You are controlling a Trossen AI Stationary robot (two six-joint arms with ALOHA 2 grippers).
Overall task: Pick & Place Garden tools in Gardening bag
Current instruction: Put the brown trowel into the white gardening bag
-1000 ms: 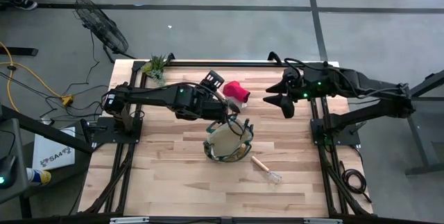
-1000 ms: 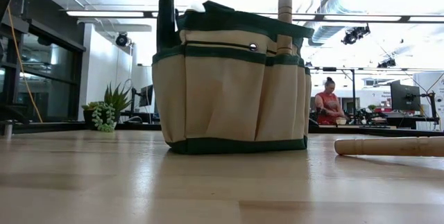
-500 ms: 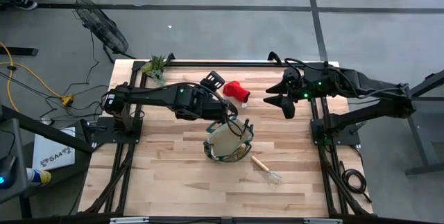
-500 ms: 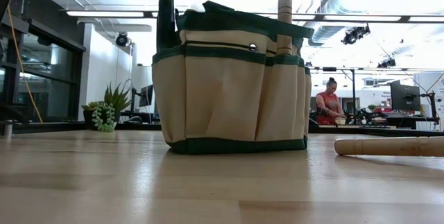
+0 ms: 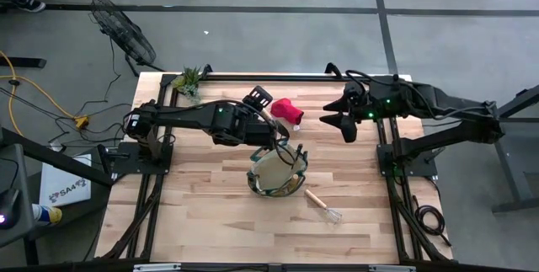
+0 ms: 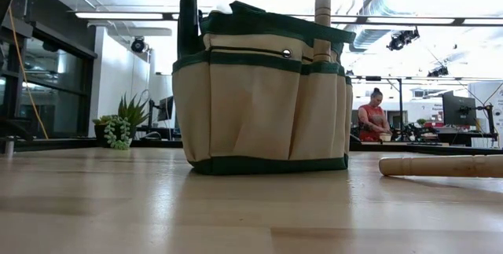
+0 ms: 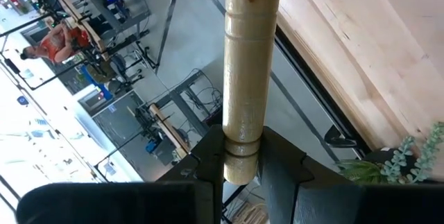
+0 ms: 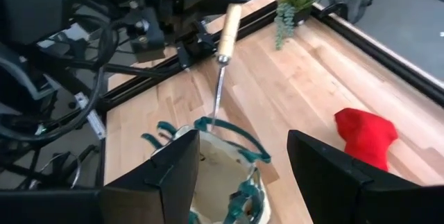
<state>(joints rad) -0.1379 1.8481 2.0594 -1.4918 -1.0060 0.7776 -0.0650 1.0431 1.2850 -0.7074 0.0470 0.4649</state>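
**Trowel held over the gardening bag**

The left gripper (image 7: pixel 241 165) is clamped on the end of a wooden-handled silver trowel (image 8: pixel 223 57), blade above the round tan canvas bag with green trim (image 5: pixel 277 169) mid-counter (image 5: pixel 202 213). Rigid, probably blade-heavy; grip the handle firmly. The right gripper (image 5: pixel 337 124) waits with fingers parted, holding nothing.

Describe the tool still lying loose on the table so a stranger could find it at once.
Start at the tan gardening bag in the middle of the wooden table. Just beside it, toward the right arm's side and the near edge, lies the wire rake, flat on the boards. Its pale wooden handle and wire head set it apart from the red glove at the far edge.
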